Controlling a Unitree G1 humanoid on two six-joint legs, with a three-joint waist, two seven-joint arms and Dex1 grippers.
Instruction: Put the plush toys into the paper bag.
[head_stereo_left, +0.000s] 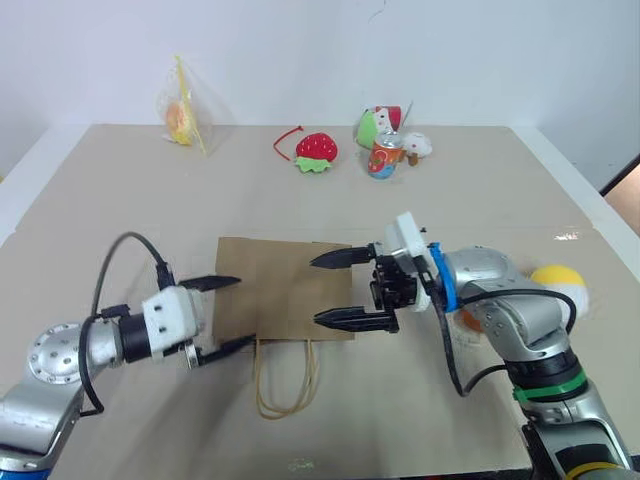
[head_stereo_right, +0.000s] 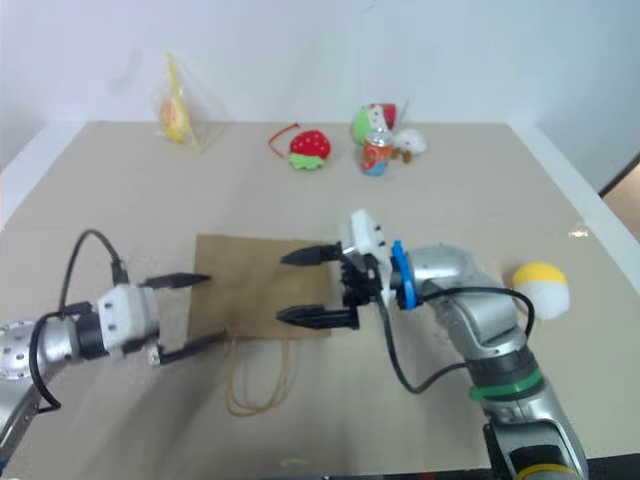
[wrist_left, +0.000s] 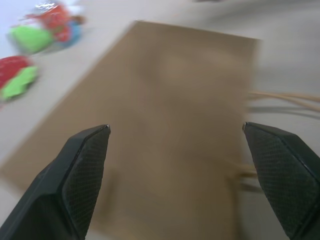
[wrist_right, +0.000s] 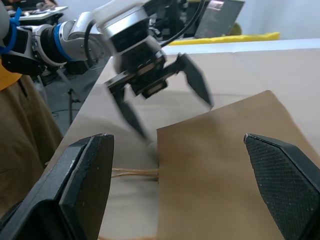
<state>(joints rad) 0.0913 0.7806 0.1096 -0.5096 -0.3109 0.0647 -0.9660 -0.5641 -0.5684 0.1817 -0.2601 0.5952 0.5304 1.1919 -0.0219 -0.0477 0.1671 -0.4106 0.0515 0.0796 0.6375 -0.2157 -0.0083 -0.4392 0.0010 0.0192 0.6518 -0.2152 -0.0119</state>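
Note:
The brown paper bag (head_stereo_left: 285, 290) lies flat on the table, its cord handles (head_stereo_left: 288, 385) pointing toward me. My left gripper (head_stereo_left: 244, 312) stands open and empty at the bag's left edge. My right gripper (head_stereo_left: 316, 290) is open and empty over the bag's right half, pointing left toward the other gripper. The white plush ball with a yellow top (head_stereo_left: 563, 285) sits on the table to the right, beyond my right arm. A patch of orange fuzz (head_stereo_left: 468, 321) peeks from behind my right forearm, mostly hidden. In the right wrist view the left gripper (wrist_right: 175, 119) hovers by the bag's corner (wrist_right: 235, 165).
At the back stand a clear plastic bag with yellow trim (head_stereo_left: 185, 115), a red strawberry plush (head_stereo_left: 316, 150), a green-and-white toy (head_stereo_left: 375, 125) and a small can (head_stereo_left: 385, 157). The table's right edge (head_stereo_left: 570, 175) runs near the ball.

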